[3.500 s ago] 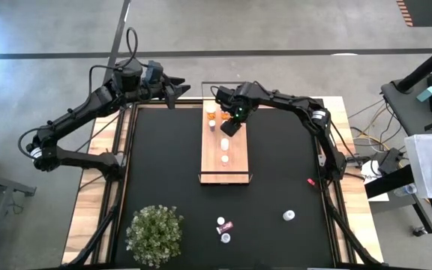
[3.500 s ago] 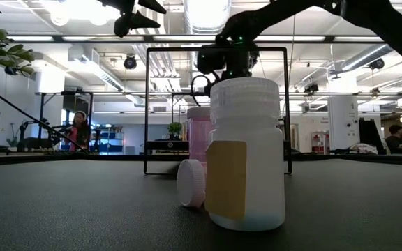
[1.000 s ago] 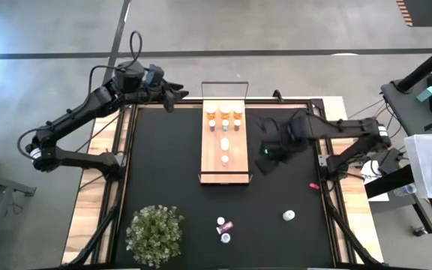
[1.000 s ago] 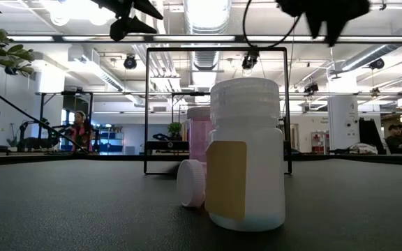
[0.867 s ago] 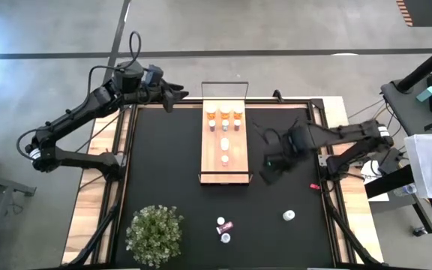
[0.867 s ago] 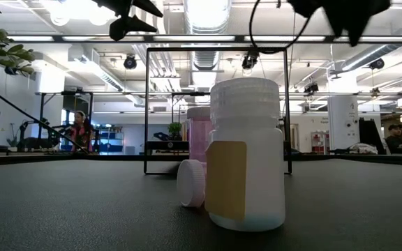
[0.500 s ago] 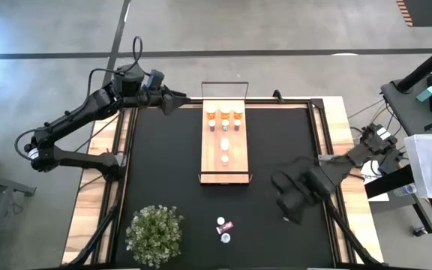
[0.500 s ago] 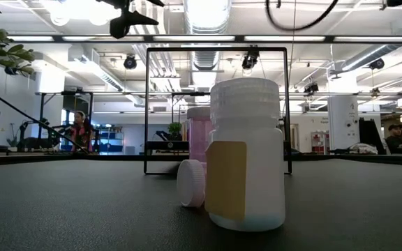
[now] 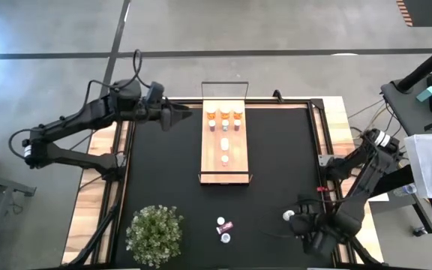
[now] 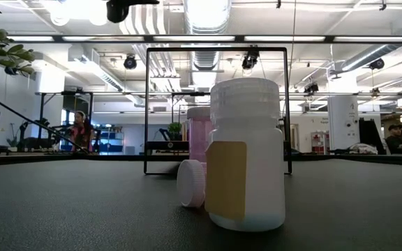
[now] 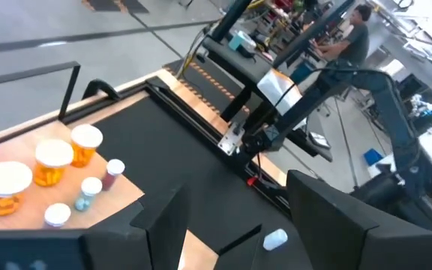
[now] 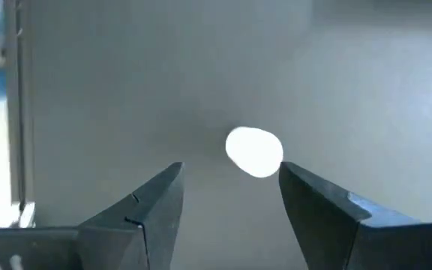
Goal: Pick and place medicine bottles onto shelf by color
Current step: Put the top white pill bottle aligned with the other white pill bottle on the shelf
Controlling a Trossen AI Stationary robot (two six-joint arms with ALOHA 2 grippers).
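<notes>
Right end effector open over a white bottle; eight bottles stand on the shelf; three remain beyond.

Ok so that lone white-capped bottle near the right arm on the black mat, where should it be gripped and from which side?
Grip the small white-capped bottle across its round sides just under the cap, coming straight down. It stands upright and alone on the black mat, so nothing crowds it. The right pincer is open, above it, the cap showing between the fingertips.
</notes>
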